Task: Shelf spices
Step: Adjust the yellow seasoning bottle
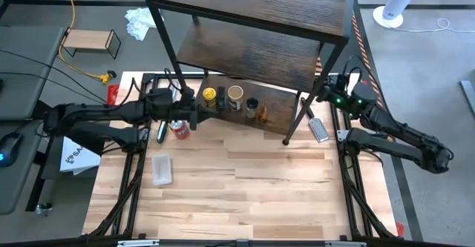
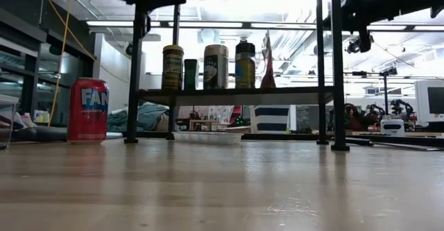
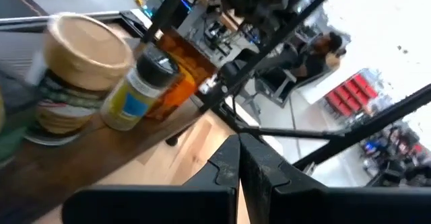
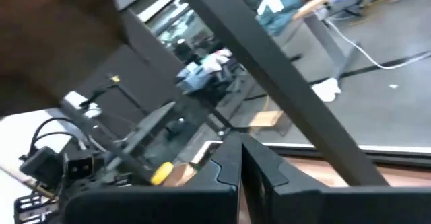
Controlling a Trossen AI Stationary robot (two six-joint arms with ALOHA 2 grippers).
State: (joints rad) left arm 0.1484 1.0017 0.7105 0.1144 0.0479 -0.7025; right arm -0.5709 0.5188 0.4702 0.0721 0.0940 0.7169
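Pale wood table [image 1: 245, 195] bears the shelf [image 1: 256, 50] on grey concrete; both tools closed, empty.

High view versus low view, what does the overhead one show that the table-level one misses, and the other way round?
Only the high view shows both arms whole: the left claw shut beside the spices on the shelf, the right claw shut at the shelf's right post. Both views show the clear plastic piece on the table.

Only the low view shows the jars side-on, standing upright in a row on the lowest board, and the room behind.

Both show the shelf, the spices and the red can.
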